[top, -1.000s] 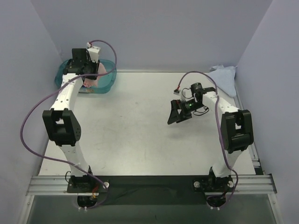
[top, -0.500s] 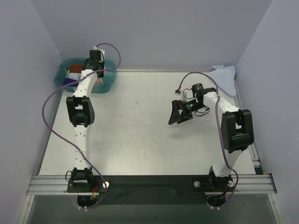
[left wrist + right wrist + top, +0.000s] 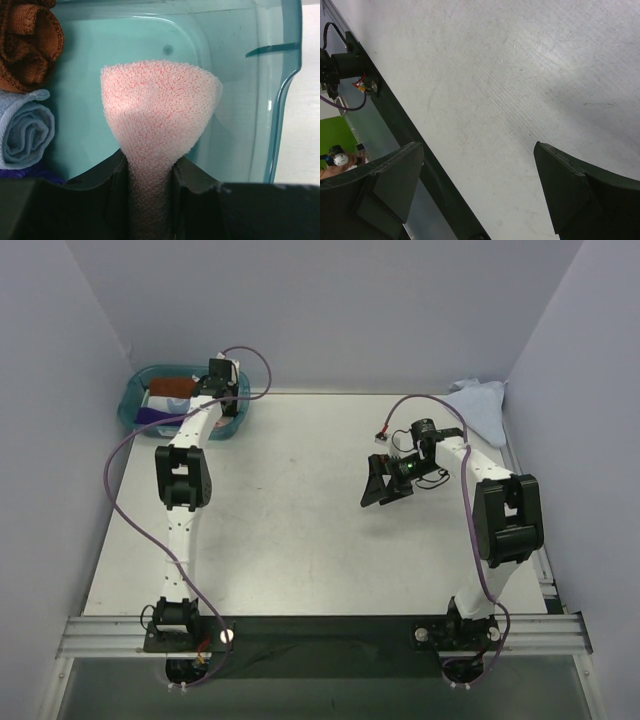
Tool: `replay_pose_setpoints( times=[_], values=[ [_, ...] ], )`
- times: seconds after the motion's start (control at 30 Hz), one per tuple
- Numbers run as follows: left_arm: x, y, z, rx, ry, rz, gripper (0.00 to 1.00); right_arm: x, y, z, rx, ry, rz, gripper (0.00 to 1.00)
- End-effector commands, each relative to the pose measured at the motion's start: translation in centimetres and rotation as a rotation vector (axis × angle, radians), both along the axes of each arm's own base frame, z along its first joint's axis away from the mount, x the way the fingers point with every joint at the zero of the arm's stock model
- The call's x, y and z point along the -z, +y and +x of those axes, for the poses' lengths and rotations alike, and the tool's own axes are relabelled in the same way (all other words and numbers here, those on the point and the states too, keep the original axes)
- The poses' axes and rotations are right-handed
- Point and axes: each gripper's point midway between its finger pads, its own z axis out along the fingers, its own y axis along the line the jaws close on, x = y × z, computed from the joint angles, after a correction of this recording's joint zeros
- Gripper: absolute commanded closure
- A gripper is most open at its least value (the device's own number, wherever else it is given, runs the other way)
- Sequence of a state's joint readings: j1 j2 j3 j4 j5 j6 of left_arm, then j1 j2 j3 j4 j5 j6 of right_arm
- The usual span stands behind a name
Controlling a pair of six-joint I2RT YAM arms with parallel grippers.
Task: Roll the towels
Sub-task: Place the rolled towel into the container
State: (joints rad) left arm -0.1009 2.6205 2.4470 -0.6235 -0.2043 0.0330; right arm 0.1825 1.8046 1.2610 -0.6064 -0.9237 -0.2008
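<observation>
Above the tub (image 3: 280, 75), the left gripper (image 3: 150, 169) is pinching the limp, soft pink towel (image 3: 160, 105), seemingly by a corner.

Seemingly terry towel (image 3: 159, 107); glossy plastic tub (image 3: 239, 85).

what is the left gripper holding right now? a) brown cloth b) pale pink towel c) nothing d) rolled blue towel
B: in the left wrist view the left gripper is pinched shut on the pale pink towel, which fans out over the teal tub.
</observation>
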Motion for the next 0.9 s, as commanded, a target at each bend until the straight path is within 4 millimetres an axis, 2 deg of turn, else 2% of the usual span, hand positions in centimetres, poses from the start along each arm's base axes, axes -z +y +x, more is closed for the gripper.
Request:
replay_pose_setpoints(
  times=[0.0, 0.2, 0.23, 0.33, 0.5, 0.87],
  values=[
    [-2.2, -0.5, 1.8, -0.015, -0.094, -0.087, 0.71, -0.2, -0.1, -0.4, 0.009, 0.037, 0.002, 0.0],
    [-2.0, -0.4, 1.5, -0.022, -0.084, -0.099, 0.52, -0.2, 0.0, -0.4, 0.008, 0.04, 0.007, 0.0],
    [-2.2, -0.5, 1.6, -0.022, -0.088, -0.099, 0.45, -0.2, 0.0, -0.4, 0.007, 0.04, 0.009, 0.0],
    [-2.4, -0.5, 1.6, -0.024, -0.094, -0.103, 0.37, -0.2, 0.0, -0.4, 0.008, 0.041, 0.009, 0.0],
    [-2.9, -0.3, 1.6, -0.03, -0.101, -0.109, 0.35, -0.1, 0.0, -0.6, 0.01, 0.045, 0.008, 0.0],
    [-6.8, -0.3, 1.1, -0.008, -0.145, -0.137, 0.29, -0.2, 0.3, -0.4, 0.005, 0.048, 0.02, 0.0]
  ],
)
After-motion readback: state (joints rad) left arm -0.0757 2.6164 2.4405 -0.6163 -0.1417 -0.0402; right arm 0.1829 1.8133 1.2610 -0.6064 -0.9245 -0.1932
